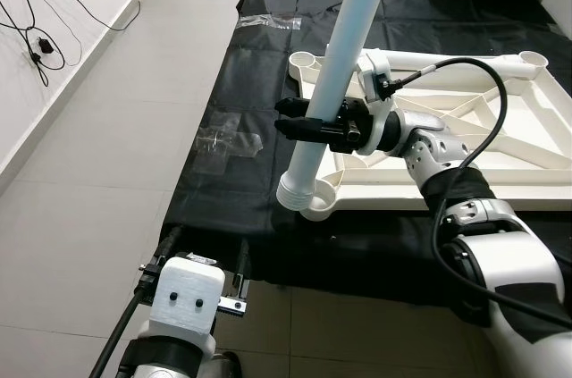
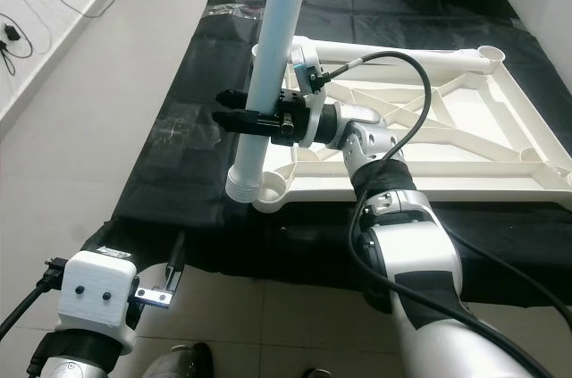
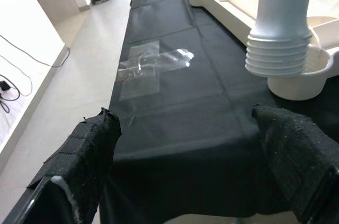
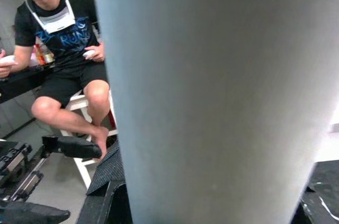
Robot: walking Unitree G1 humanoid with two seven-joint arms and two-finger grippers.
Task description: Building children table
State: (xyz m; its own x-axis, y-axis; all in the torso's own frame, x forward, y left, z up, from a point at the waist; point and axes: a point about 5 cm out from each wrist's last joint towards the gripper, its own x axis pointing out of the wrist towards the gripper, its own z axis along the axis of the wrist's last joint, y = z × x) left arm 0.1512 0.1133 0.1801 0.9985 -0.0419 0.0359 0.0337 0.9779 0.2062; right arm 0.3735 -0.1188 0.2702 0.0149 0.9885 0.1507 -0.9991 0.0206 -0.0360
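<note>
Left eye view showed the left gripper (image 1: 207, 264) low at the near edge of the black sheet (image 1: 232, 101), idle; the left wrist view showed its fingers (image 3: 85, 150) spread wide with nothing between them. A scrap of clear plastic (image 1: 225, 144) lay on the sheet beyond it. To the right, the leg (image 1: 335, 83), a pale tube tilted a little off upright, stood with its threaded end (image 1: 298, 190) just above the near corner socket (image 1: 323, 204) of the upturned tabletop (image 1: 465, 141). The right gripper (image 1: 295, 119) was clamped on the leg partway up, fingers closed around the tube. In the right wrist view a seated person (image 4: 63, 49) was behind the leg.

The step in hand seemed to be fitting this leg into the corner socket. The end looked slightly off-centre, toward the socket's outer rim, and whether it touched could not be told. The next move would likely call for straightening the leg, centring its threads over the socket, then lowering and twisting.
</note>
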